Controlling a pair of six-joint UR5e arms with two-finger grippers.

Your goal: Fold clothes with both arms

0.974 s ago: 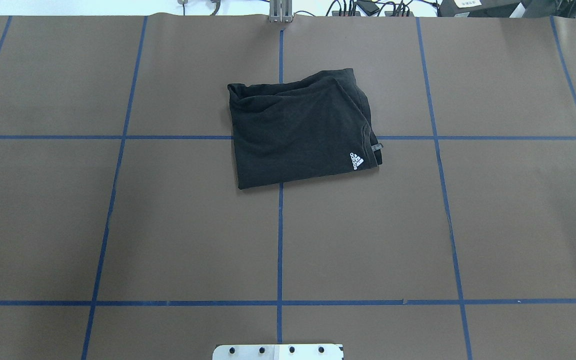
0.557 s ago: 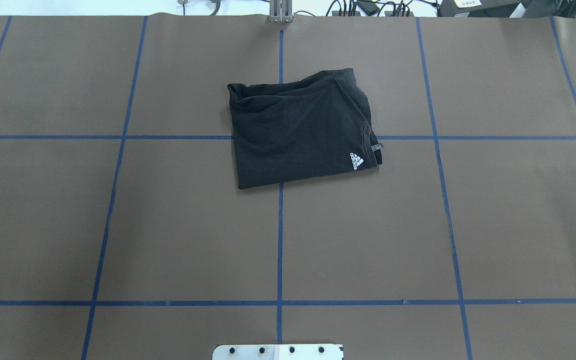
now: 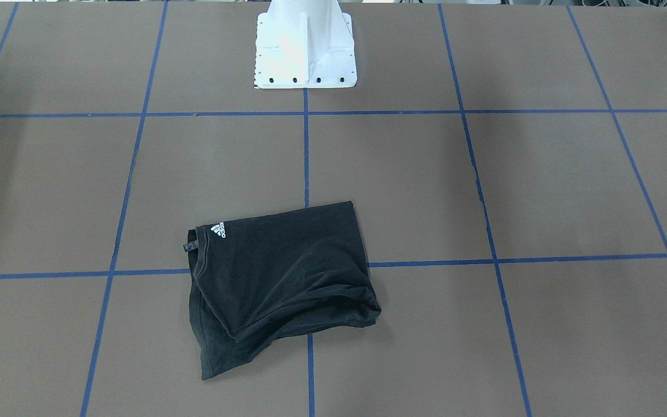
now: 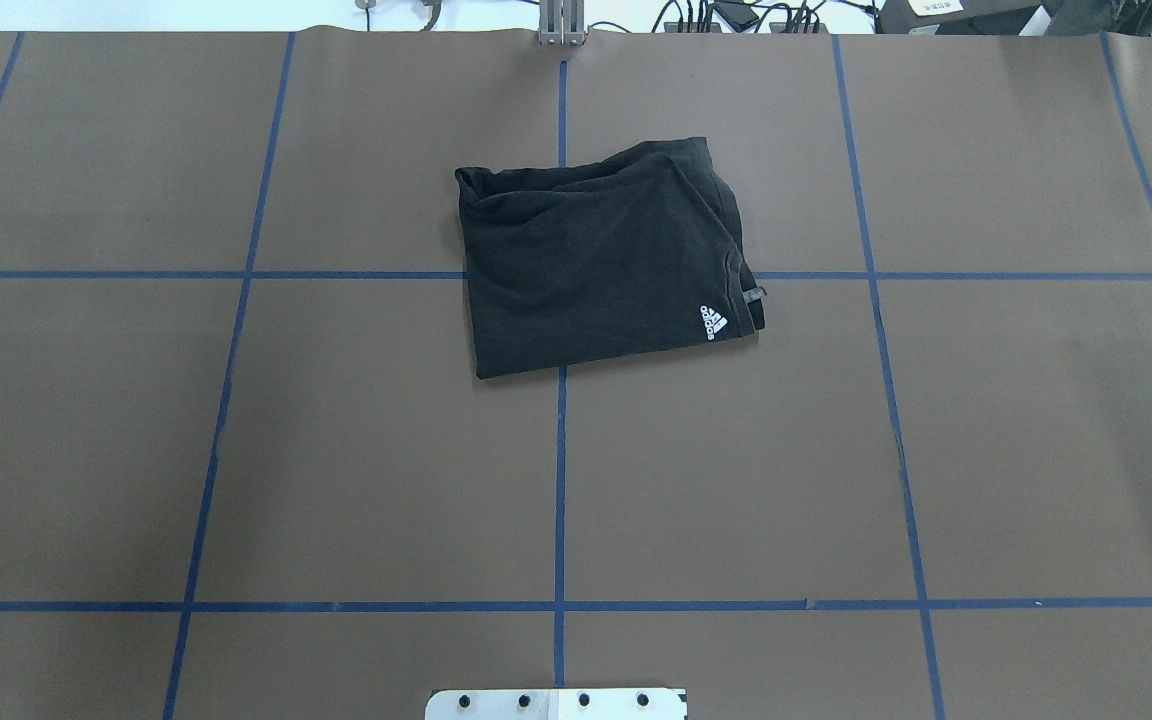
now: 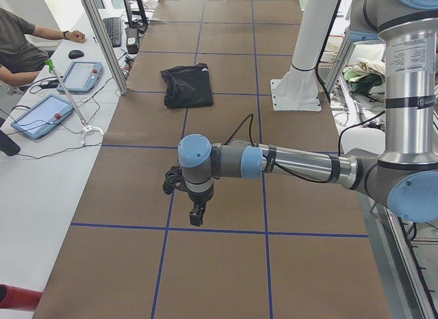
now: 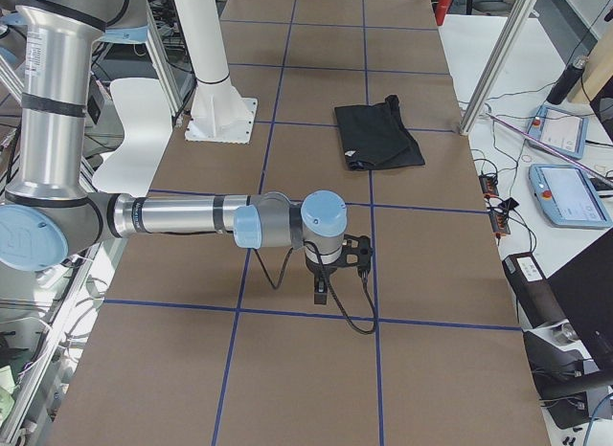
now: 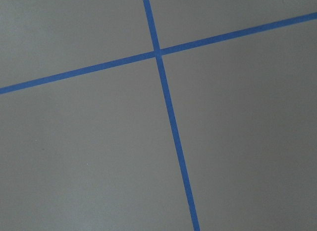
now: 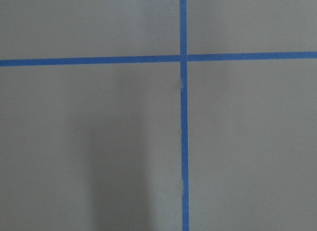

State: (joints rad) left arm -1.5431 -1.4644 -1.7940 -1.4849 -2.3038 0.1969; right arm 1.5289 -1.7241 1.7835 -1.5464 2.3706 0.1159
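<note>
Brown taped table [image 4: 136, 450], black T-shirt [image 4: 596, 260] lying folded near the middle of its far edge. My left gripper [image 5: 196, 216] and right gripper [image 6: 320, 293] hover toward opposite ends; can't tell if either's clenched.

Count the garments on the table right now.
1: the black T-shirt, folded, on the table across the blue tape, out from the white base. Anything tucked inside its folds would be hidden.
</note>
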